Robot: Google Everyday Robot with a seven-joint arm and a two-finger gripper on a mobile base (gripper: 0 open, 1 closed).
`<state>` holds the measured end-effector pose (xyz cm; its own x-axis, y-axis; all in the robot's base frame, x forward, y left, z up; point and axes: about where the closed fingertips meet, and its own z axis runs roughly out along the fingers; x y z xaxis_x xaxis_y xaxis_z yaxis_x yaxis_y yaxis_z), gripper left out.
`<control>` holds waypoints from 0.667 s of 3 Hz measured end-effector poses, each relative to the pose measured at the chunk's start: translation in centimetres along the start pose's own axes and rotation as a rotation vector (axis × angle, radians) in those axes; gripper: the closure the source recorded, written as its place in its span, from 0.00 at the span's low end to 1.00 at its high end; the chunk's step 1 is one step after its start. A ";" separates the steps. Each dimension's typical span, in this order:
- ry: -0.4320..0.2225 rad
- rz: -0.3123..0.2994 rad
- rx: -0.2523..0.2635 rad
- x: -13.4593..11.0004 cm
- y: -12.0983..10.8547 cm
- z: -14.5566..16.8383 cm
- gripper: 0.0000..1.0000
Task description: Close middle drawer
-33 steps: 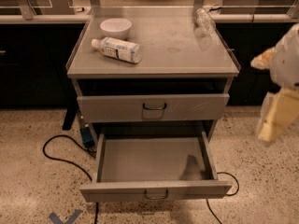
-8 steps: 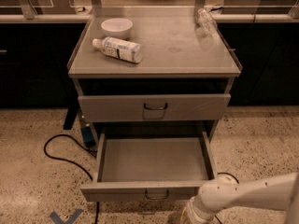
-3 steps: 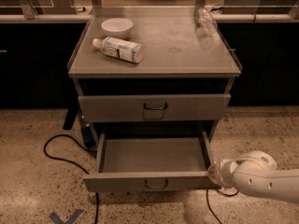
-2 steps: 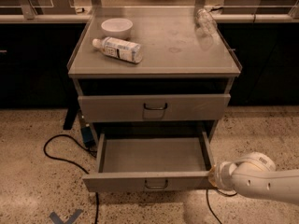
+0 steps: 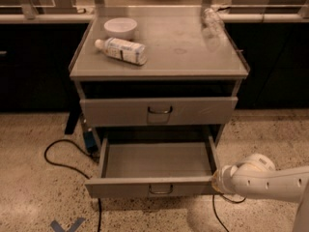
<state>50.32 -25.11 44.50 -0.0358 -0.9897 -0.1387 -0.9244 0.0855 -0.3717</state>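
Observation:
The middle drawer (image 5: 120, 188) is the low-fronted grey drawer at the bottom of the cabinet. It stands pulled out, with its flat grey tray (image 5: 157, 159) bare and a small wire handle (image 5: 160, 189) at the centre of the front. My gripper (image 5: 216, 181) is at the end of the white arm (image 5: 260, 180) that comes in from the right. It sits against the right end of the drawer's front panel.
Above it is a taller-fronted drawer (image 5: 203, 111), pushed in, with a dark handle. On the cabinet top lie a white bottle (image 5: 120, 50), a white bowl (image 5: 120, 27) and a clear bottle (image 5: 211, 19). A black cable (image 5: 58, 153) runs on the floor at the left.
The arm came in from the right and went down to the drawer's front right corner. The drawer front has moved a little back toward the cabinet. Over the last second almost nothing moved.

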 end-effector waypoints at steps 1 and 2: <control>0.000 0.000 0.000 0.0 0.0 -0.1 1.00; -0.003 0.003 -0.015 -0.6 -0.2 1.2 1.00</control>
<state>50.99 -24.40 43.50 -0.0372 -0.9891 -0.1424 -0.9297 0.0866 -0.3579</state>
